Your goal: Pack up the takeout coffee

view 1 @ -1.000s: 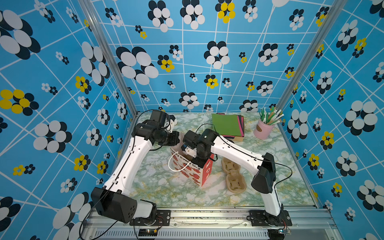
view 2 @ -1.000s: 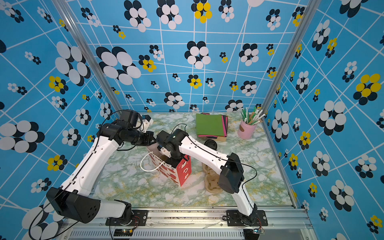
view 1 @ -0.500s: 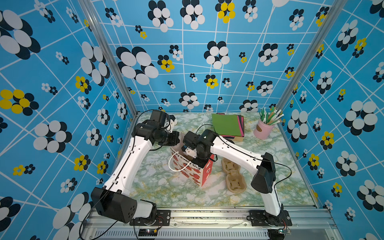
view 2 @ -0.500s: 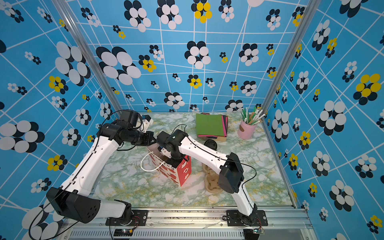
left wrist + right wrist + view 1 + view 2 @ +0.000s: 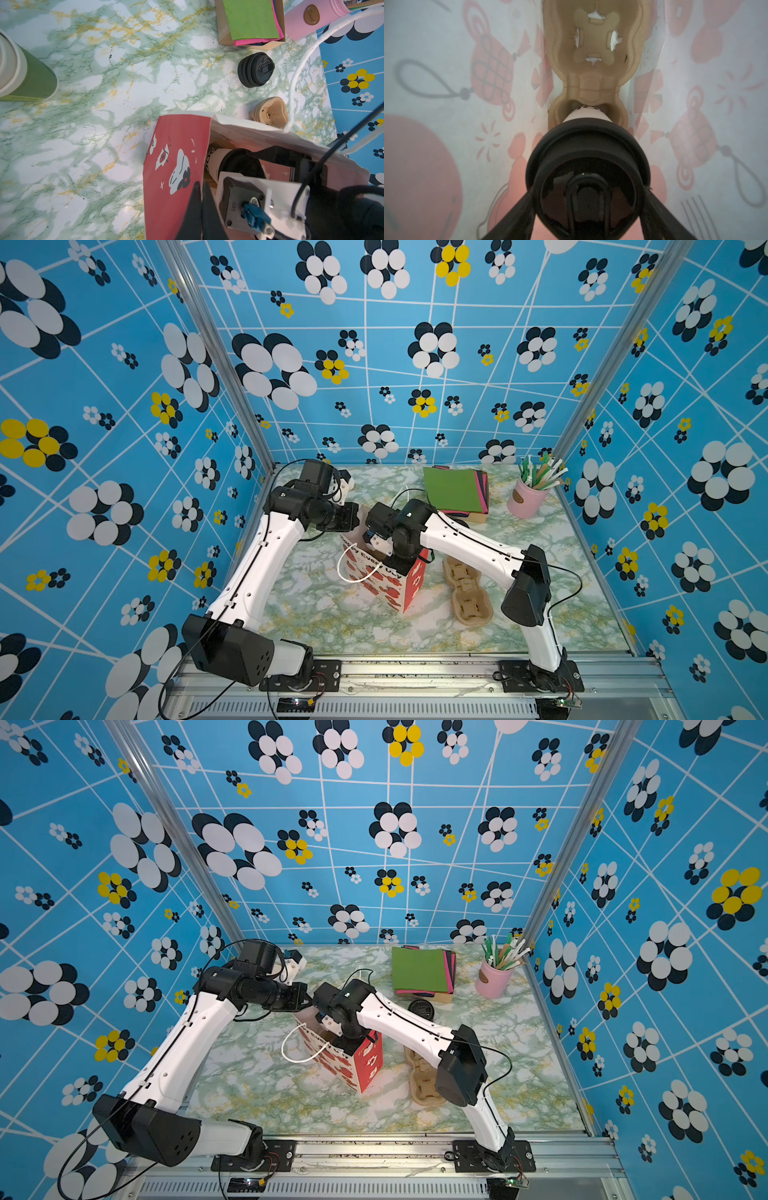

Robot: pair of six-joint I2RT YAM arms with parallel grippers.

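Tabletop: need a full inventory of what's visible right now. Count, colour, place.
takeout coffee: one, white cup, black lid, inside the bag, base at a carrier well
paper bag: one, red and white, white cord handles, table centre
cup carrier: one, tan, at the bag's bottom
spare carriers: stack, tan, count unclear, right of the bag
black lids: stack, between bag and napkins
napkins: pile, green top, pink beneath, back of table
pink cup: one, back right, holding sticks, green and white
green cups: nested stack, cream rims, on the table
table: one, green-white marble
left gripper: shut on the bag's rim
right gripper: closed on the coffee's lid
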